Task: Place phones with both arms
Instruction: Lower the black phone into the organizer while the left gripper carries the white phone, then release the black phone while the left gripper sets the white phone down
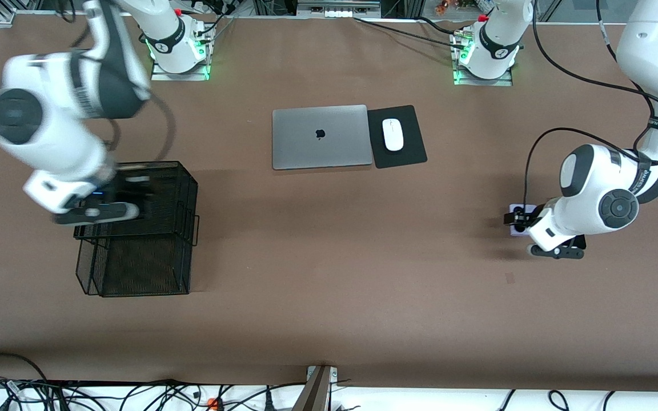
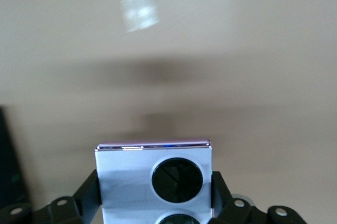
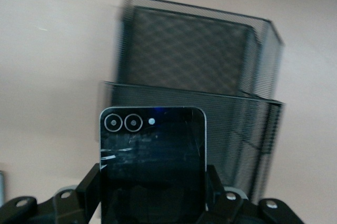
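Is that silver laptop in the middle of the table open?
No, the laptop lies shut flat on the table, its lid with the dark logo facing up, beside the white mouse on its black pad.

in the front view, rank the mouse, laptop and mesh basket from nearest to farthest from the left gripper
From the left gripper, shut on the lavender-white phone at the left arm's end of the table:
1. White mouse, on the black pad beside the laptop.
2. Grey laptop, mid-table.
3. Black mesh basket, at the right arm's end.

an apple logo sits at the centre of the closed grey laptop's lid (image 1: 320,137); no other readable text.
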`<action>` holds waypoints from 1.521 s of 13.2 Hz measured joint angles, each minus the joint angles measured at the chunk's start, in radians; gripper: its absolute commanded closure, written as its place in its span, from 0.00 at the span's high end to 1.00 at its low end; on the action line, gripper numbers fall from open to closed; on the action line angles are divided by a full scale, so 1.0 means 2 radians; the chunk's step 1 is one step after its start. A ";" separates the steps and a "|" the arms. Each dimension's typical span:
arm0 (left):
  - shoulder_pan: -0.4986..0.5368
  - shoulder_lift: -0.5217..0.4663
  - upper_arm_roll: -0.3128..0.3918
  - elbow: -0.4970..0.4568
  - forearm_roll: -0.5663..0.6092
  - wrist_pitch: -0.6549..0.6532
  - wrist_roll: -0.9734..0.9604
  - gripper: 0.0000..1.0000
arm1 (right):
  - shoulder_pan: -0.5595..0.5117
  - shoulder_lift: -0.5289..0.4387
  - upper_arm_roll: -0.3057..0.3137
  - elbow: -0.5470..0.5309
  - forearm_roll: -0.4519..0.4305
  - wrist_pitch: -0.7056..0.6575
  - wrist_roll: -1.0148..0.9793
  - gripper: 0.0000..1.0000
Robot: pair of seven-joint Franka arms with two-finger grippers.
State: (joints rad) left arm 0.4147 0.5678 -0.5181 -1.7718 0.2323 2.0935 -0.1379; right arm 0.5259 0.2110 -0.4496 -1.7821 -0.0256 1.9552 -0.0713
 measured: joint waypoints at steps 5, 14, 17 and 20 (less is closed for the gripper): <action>-0.128 0.018 -0.014 0.032 -0.057 -0.003 -0.138 0.25 | -0.001 -0.007 -0.063 -0.135 0.032 0.137 -0.035 0.01; -0.400 0.155 0.078 0.190 -0.058 0.069 -0.358 0.28 | -0.017 0.054 -0.063 -0.129 0.097 0.154 -0.044 1.00; -0.413 0.181 0.083 0.196 -0.058 0.095 -0.371 0.58 | -0.017 0.063 -0.063 -0.078 0.105 0.091 -0.044 1.00; -0.414 0.186 0.083 0.199 -0.058 0.103 -0.377 1.00 | -0.017 0.060 -0.066 -0.006 0.105 0.007 -0.044 1.00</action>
State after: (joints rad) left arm -0.4141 0.9406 -0.3515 -1.3732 0.1158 2.2998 -0.8928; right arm 0.4919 0.3305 -0.5819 -1.7951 0.1840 1.9701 -0.1599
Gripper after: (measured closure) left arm 0.075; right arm 0.000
